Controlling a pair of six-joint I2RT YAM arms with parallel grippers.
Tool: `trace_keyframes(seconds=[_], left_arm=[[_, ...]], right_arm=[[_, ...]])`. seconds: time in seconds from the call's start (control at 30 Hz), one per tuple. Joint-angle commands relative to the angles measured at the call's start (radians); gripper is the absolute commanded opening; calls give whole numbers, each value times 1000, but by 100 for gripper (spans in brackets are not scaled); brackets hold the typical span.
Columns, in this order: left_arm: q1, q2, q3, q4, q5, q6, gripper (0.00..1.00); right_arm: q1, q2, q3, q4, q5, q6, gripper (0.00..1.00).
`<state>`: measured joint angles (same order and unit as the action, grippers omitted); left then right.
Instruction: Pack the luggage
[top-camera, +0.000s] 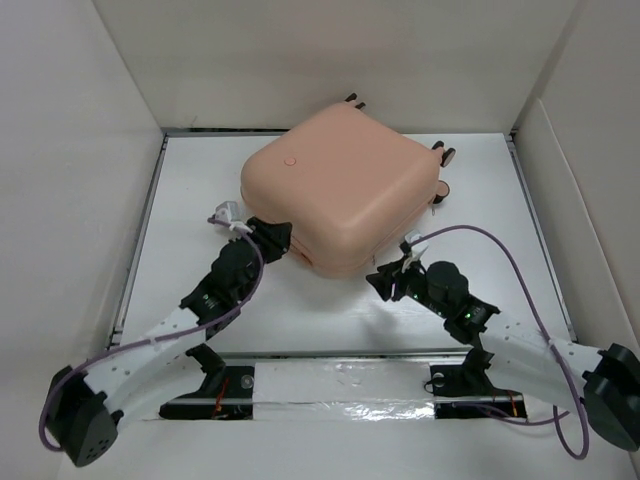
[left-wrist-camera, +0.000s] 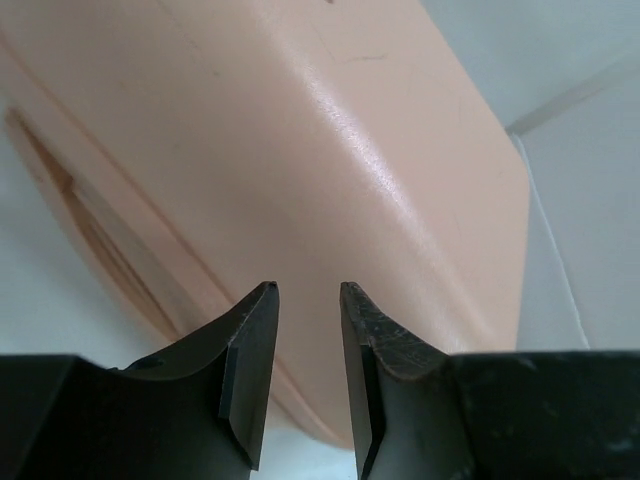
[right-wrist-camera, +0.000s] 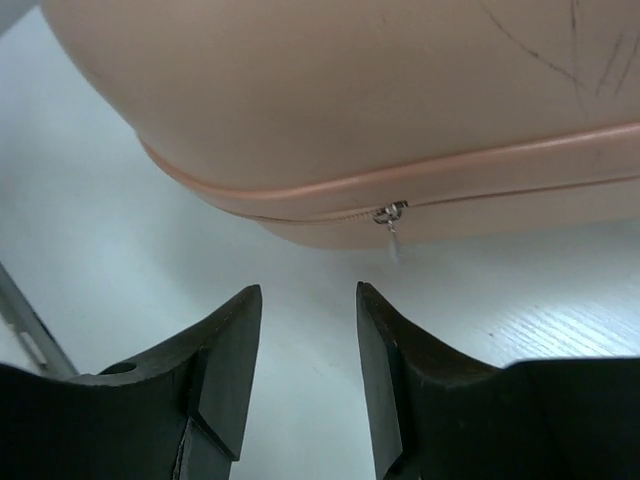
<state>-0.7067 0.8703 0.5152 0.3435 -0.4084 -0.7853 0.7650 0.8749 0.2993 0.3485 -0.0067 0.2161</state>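
Top external view: the closed suitcase (top-camera: 340, 185) lies flat on the desk (top-camera: 330, 310), toward 12 o'clock. The left hand (top-camera: 275, 240) sits at the suitcase's 8 o'clock corner, fingers slightly apart. The right hand (top-camera: 392, 272), near its 5 o'clock edge, is spread, facing the zipper pull (right-wrist-camera: 390, 215).

Peach-pink hard-shell suitcase (left-wrist-camera: 330, 150) filling most of frame, glossy shell, rounded corner at lower right, seam line (left-wrist-camera: 100, 240) along its left side, left gripper (left-wrist-camera: 307, 300) black, fingers parted by narrow gap, nothing between, white table (left-wrist-camera: 30, 300) at left.
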Motion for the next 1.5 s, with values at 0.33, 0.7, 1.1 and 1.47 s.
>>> trace_keyframes(seconds=[0.33, 0.7, 1.1, 1.47], left_arm=[[27, -232, -250, -172, 54, -88, 51], [268, 114, -169, 158, 312, -43, 63], [277, 323, -112, 299, 339, -63, 54], [256, 452, -141, 509, 356, -118, 8]], right_arm=[[-95, 177, 15, 259, -25, -84, 48], [-95, 291, 31, 421, -36, -80, 35], [-67, 368, 14, 598, 2, -38, 1], [158, 286, -17, 367, 114, 55, 0]])
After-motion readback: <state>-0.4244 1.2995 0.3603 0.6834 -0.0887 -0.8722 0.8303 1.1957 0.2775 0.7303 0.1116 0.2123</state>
